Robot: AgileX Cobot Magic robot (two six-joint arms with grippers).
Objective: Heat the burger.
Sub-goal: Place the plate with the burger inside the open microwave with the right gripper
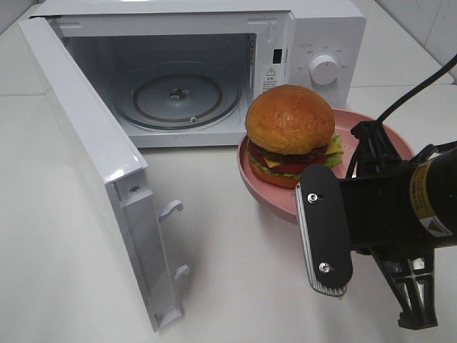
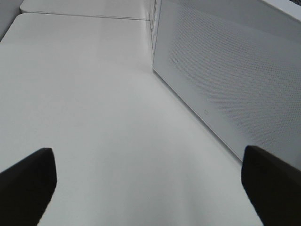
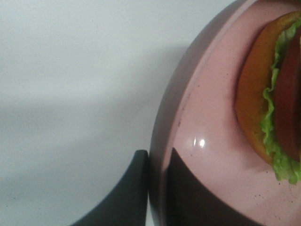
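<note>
- Exterior high: burger (image 1: 289, 132) sits on the pink plate (image 1: 263, 191), held in the air, in front of the right part of the open microwave (image 1: 178, 107). The cavity lies left and back. Right arm (image 1: 400, 207) is nearer, its tips hidden.
- Left wrist: left pincer (image 2: 150, 182) gapes empty beside a white panel. No burger is visible.
- Right wrist: right pincer (image 3: 157, 159) pinches the plate rim, with the burger beyond, cropped.

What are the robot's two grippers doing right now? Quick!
Left gripper: open, holding nothing.
Right gripper: shut on the rim of the pink plate.
</note>
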